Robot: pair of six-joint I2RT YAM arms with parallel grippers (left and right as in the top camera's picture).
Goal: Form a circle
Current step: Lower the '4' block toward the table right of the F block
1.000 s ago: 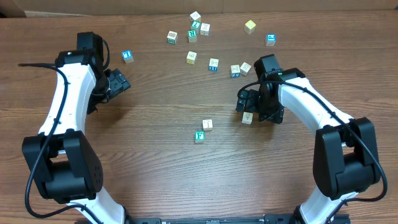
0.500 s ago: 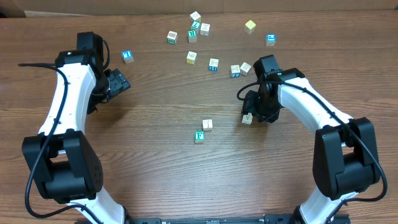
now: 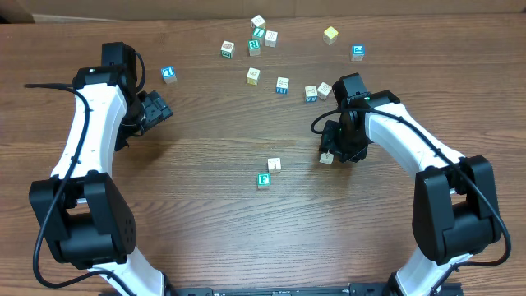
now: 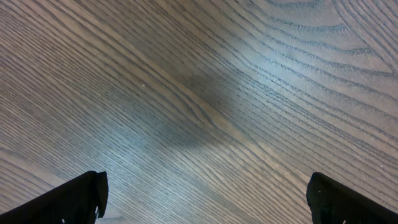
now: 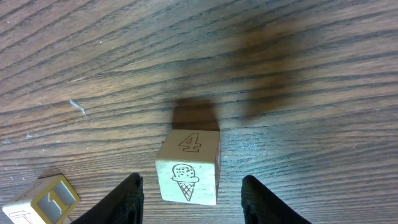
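Note:
A cream cube (image 5: 186,174) with a 4 on top and an ice-cream cone on its near face stands on the wood between my right gripper's (image 5: 189,202) fingers. A narrow gap shows on each side, so the jaws are open around it. From overhead that cube (image 3: 327,156) lies under the right gripper (image 3: 330,146). A cream cube (image 3: 274,164) and a green-faced cube (image 3: 264,180) lie apart at mid-table. No circle is in view. My left gripper (image 3: 156,108) is at the left, its jaws wide open over bare wood (image 4: 205,205).
Several loose cubes are scattered along the back, among them a blue one (image 3: 168,74), a yellow one (image 3: 330,34) and a pair (image 3: 317,91) just behind the right arm. A yellow-faced cube (image 5: 42,200) lies at the lower left of the right wrist view.
The right gripper's jaws have narrowed from wide open to close around the ice-cream cube. The left arm has not moved.

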